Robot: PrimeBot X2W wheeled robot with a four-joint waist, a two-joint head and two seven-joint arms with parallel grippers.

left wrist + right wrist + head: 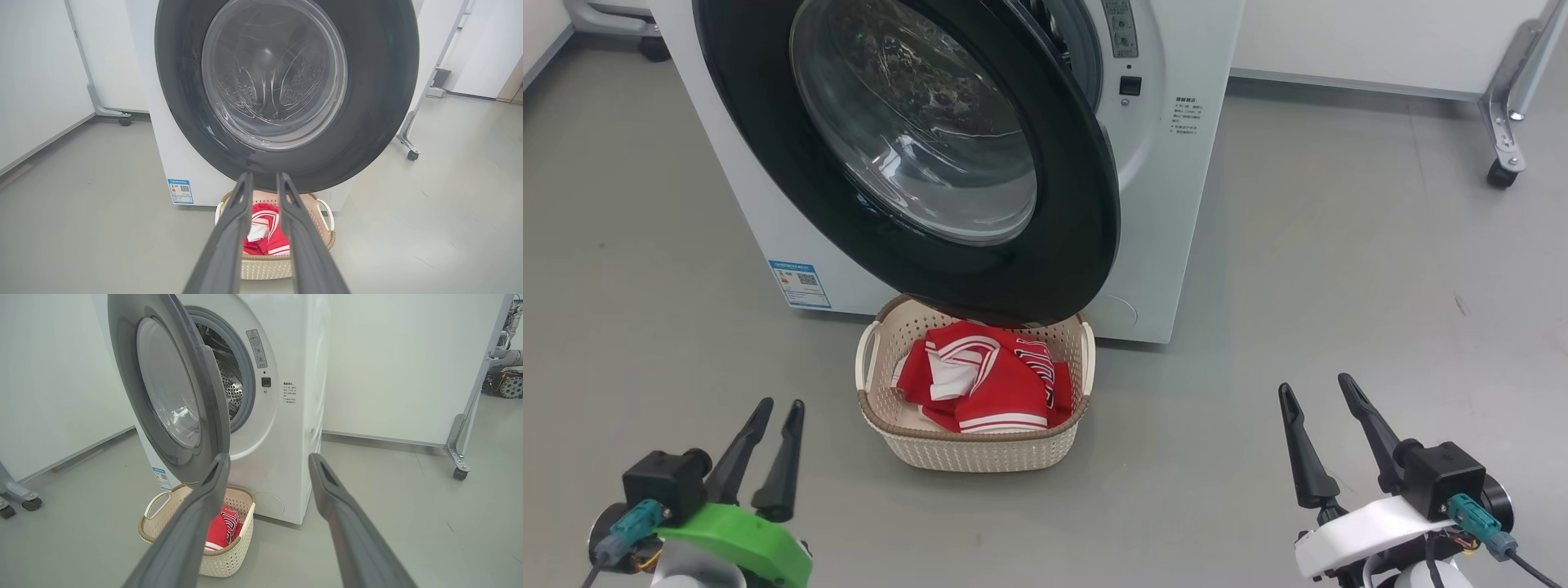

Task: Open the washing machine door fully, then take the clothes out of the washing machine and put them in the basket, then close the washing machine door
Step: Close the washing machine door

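The washing machine (1176,204) stands ahead with the washing machine door (1078,245) swung partly out, its black ring hanging over the basket's far side. The steel drum (231,384) shows behind the door, and I see no cloth in the part that is visible. The cream basket (980,453) sits on the floor against the machine's front, holding the red-and-white clothes (988,384). My left gripper (780,406) hovers low at the left, its jaws a narrow gap apart and holding nothing. My right gripper (1313,384) stands wide open at the right, holding nothing.
A blue sticker (800,283) marks the machine's lower front. A wheeled partition frame with a caster (1500,171) stands at the back right, and another caster (124,120) is left of the machine. Grey floor spreads on both sides of the basket.
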